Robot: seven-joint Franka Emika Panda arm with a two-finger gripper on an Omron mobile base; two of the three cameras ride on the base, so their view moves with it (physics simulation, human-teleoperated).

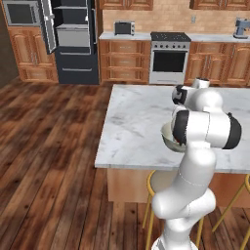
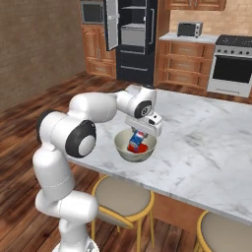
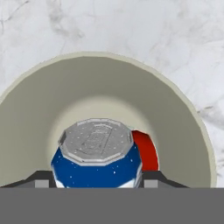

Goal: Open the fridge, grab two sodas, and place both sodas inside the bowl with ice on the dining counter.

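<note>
The gripper (image 3: 97,181), its fingers pinching the blue soda (image 3: 97,164), hangs inside the bowl with ice (image 3: 183,127) on the dining counter (image 2: 206,142), the red soda (image 3: 148,151) (already in) at its 3 o'clock, so release comes next.

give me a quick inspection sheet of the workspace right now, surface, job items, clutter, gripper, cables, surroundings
surface: white-grey marbled dining counter, bare apart from the bowl
job's things: round pale beige-green bowl near the counter's front edge; blue soda can with silver top tilted over the bowl, red soda can already inside it beside the blue one
clutter: nothing seen
grippers: gripper down in the bowl, fingers on either side of the blue can, shut on it
cables: nothing seen
surroundings: tall black fridge with a door open, steel-fronted oven range, yellow-legged stools under the counter, wooden floor
</note>
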